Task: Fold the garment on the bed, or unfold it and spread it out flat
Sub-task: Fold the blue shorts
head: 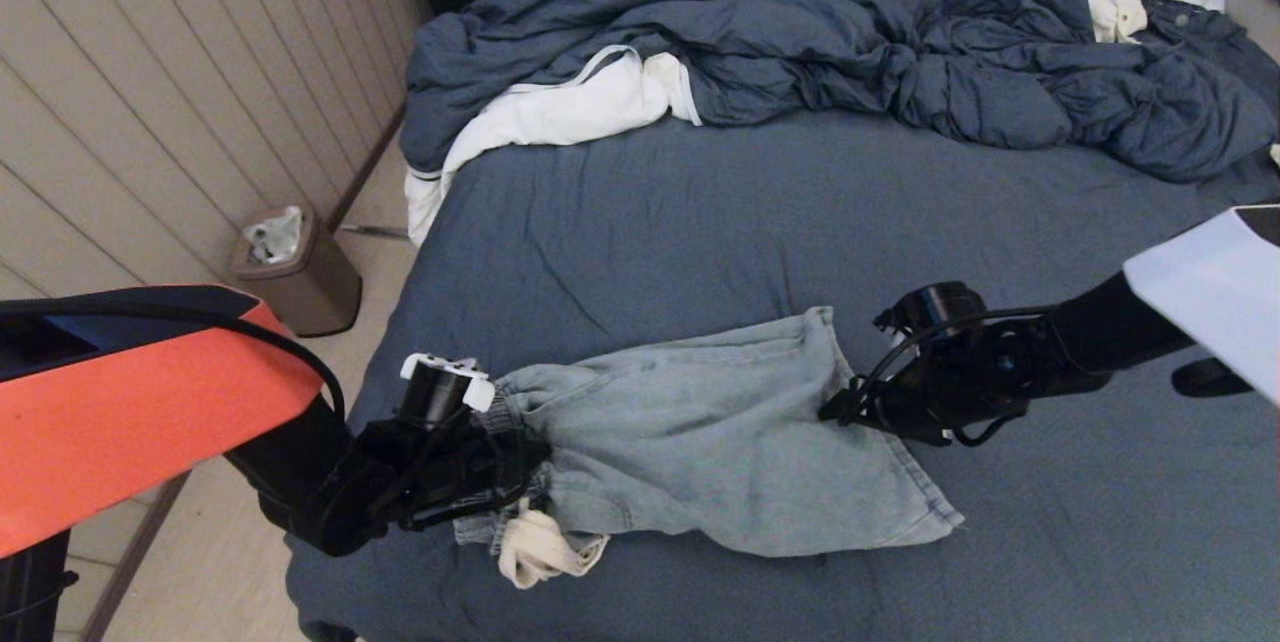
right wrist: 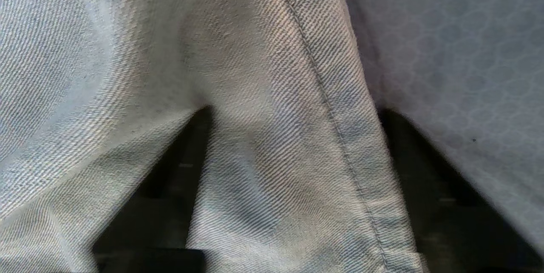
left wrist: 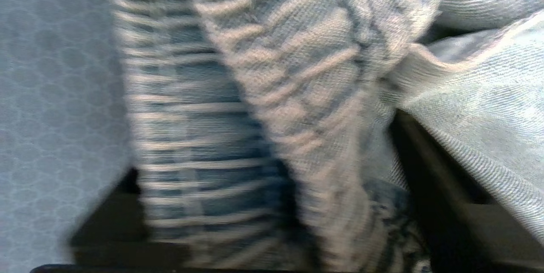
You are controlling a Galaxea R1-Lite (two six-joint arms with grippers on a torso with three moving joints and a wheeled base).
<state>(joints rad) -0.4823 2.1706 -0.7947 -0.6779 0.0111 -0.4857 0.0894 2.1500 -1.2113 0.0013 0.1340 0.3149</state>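
Both pincers straddle cloth, closure unclear: our left gripper at the waistband, right gripper at the hem of the pale blue washed-denim shorts, lying folded on the slate-blue bed; spreading remains.

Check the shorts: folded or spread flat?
Folded, seemingly in half lengthwise: the shorts lie as one narrow panel on the bed, waistband bunched at the left gripper, hem at the right gripper.
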